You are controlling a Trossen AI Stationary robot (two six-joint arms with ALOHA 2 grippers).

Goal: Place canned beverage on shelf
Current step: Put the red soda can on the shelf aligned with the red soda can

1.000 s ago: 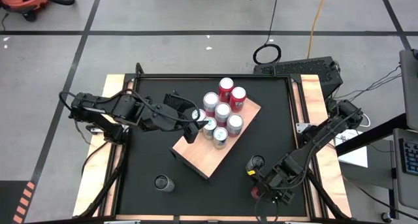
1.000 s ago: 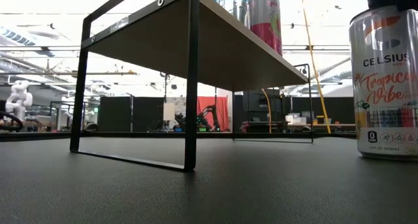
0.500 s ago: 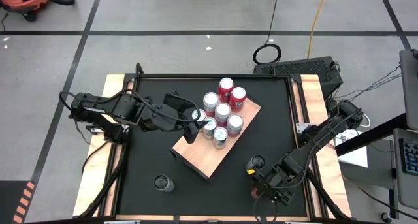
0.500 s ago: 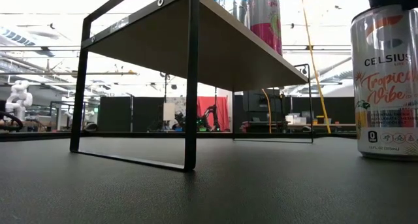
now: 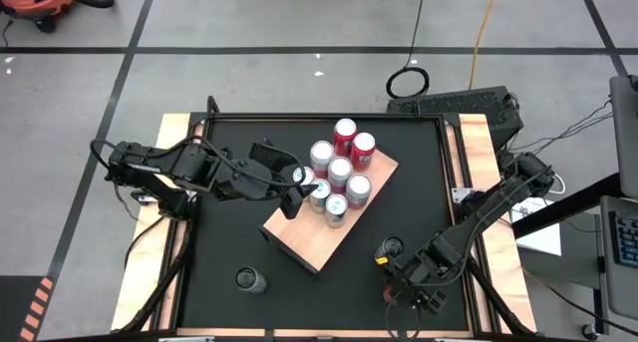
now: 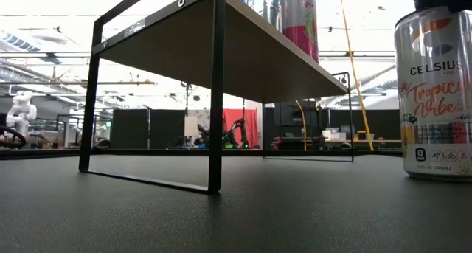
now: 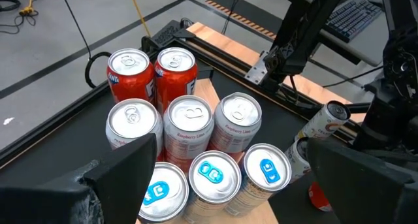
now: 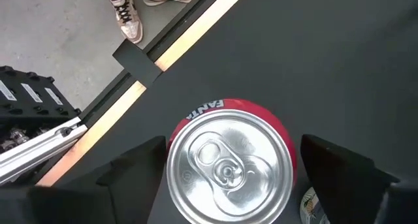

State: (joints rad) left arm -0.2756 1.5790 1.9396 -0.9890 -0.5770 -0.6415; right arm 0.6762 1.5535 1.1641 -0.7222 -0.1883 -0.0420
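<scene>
The tan wooden shelf [image 5: 329, 222] stands on black metal legs [image 6: 216, 98] at the table's middle, with several cans [image 5: 339, 172] on top, red ones at the far end. My left gripper [image 5: 299, 194] is open above the near-left cans [image 7: 212, 178], one finger on each side of the row, touching nothing I can see. My right gripper [image 5: 407, 290] is open near the table's near right corner. Its fingers stand on either side of an upright red Fanta can [image 8: 228, 162] on the tabletop, with gaps showing on both sides.
A white Celsius can [image 5: 391, 248] stands on the black tabletop just beyond my right gripper, and looms at the right in the low view [image 6: 435, 98]. Another can [image 5: 247, 279] stands near the table's near left. The table has a raised wooden border [image 5: 478, 153].
</scene>
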